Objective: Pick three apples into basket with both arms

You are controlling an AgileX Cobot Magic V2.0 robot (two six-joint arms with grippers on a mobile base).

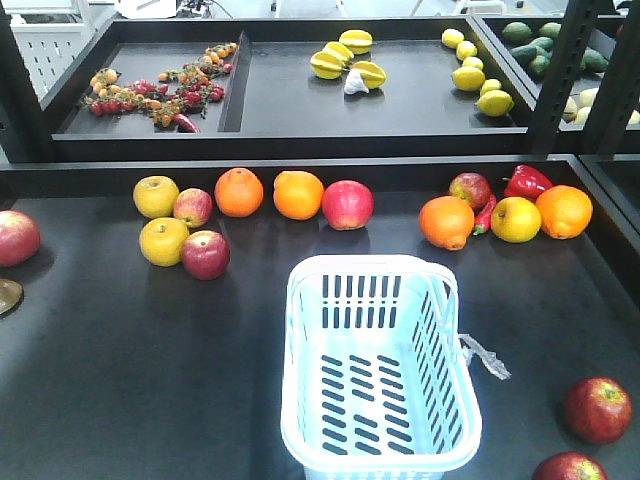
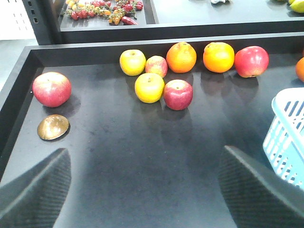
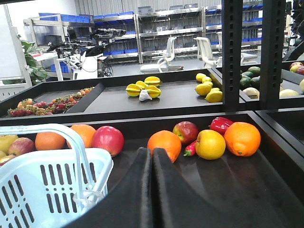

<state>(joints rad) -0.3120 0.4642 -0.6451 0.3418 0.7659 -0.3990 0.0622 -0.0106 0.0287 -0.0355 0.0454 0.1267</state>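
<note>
Far left of the counter [image 1: 120, 400]: one dark red apple [image 1: 15, 238] at the edge, near a brown disc [image 2: 53, 127]. Left end effector [image 2: 145, 154] hovers over bare counter, fingers spread wide, holding nothing. Centre: pale blue basket [image 1: 366, 263], upright. Right end effector [image 3: 152, 152] pressed together, gripping nothing, basket on its left. Front right: second apple [image 1: 597, 409] and third apple [image 1: 568, 467], near each other. All three sit outside the basket.

Left claw [image 2: 145, 150] spread wide over the dark table [image 2: 118, 137]; red apple [image 2: 178, 94] touches yellow apple [image 2: 149, 87]; basket [image 2: 287, 137] at right edge.
</note>
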